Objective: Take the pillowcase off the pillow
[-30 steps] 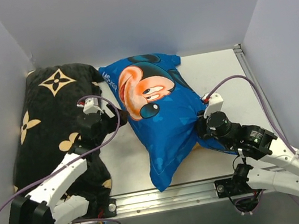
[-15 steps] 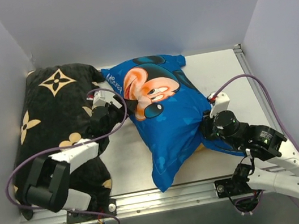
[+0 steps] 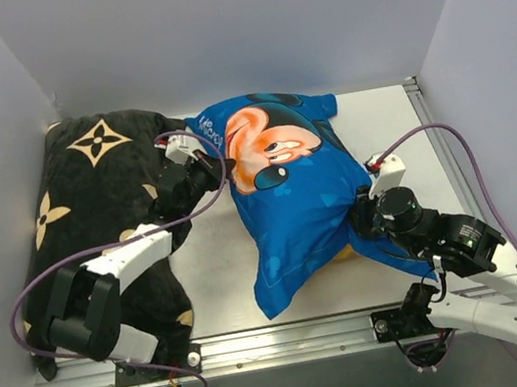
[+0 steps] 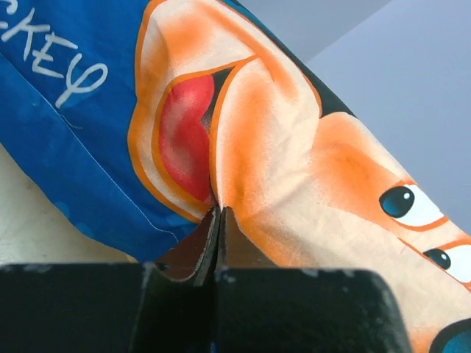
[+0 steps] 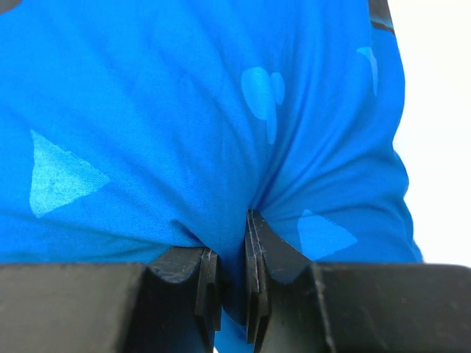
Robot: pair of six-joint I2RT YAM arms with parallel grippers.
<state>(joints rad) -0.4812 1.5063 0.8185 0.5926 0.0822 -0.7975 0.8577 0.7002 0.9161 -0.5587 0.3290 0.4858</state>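
Observation:
The bright blue pillowcase [image 3: 299,197] with the cartoon mouse face lies plump in the middle of the table; the pillow is hidden inside it. My left gripper [image 3: 218,172] is at its left edge beside the mouse's mouth. In the left wrist view the left gripper [image 4: 218,213] is shut, with a crease of the orange print [image 4: 309,147] running up from its tips. My right gripper [image 3: 358,222] is at the pillowcase's right edge. In the right wrist view the right gripper [image 5: 234,235] is shut on a gathered fold of blue fabric [image 5: 184,110].
A black cushion [image 3: 93,211] with tan flower marks fills the left side, under the left arm. Grey walls close in the back and both sides. An aluminium rail [image 3: 283,338] runs along the near edge. Bare white tabletop [image 3: 381,123] shows at the right rear.
My left gripper moved up and right to the pillowcase's left edge and went from open to shut on it. The pillowcase shifted slightly right and back. The right gripper kept its hold.

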